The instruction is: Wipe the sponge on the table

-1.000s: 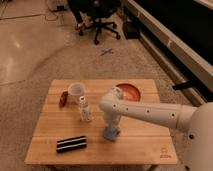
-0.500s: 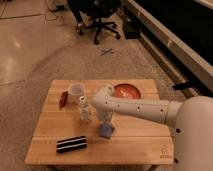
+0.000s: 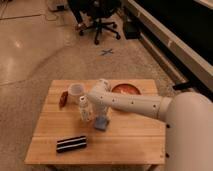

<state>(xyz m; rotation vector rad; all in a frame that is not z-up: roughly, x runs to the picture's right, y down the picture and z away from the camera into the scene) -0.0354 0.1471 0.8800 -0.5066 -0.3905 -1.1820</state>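
1. A square light wooden butcher-block table [image 3: 131, 141] is standing on a pale speckled floor [image 3: 30, 55].
2. The white robot arm [image 3: 131, 102] is reaching in from the right, over the table's far half, and is bending downward at its elbow near the table's middle.
3. The two-finger gripper [image 3: 102, 116] is pointing down at the middle of the table, with its tip touching the top of the sponge. Whether any part of the sponge is being pinched between the fingers cannot be told.
4. The small flat light-blue rectangular sponge [image 3: 101, 124] is directly under the gripper, near the table's centre.
5. A clear plastic bottle [image 3: 85, 111] is standing upright just beside the sponge, on its left.
6. A white cup [image 3: 75, 90] is standing behind the bottle, towards the far edge.
7. A small reddish-brown object [image 3: 62, 99] is lying left of the cup.
8. A round orange bowl [image 3: 125, 88] is sitting at the far edge, partly behind the arm.
9. A black block with white stripes [image 3: 71, 144] is lying near the front left corner, well apart from the sponge.
10. A black office chair [image 3: 100, 21] is standing on the floor beyond the table.
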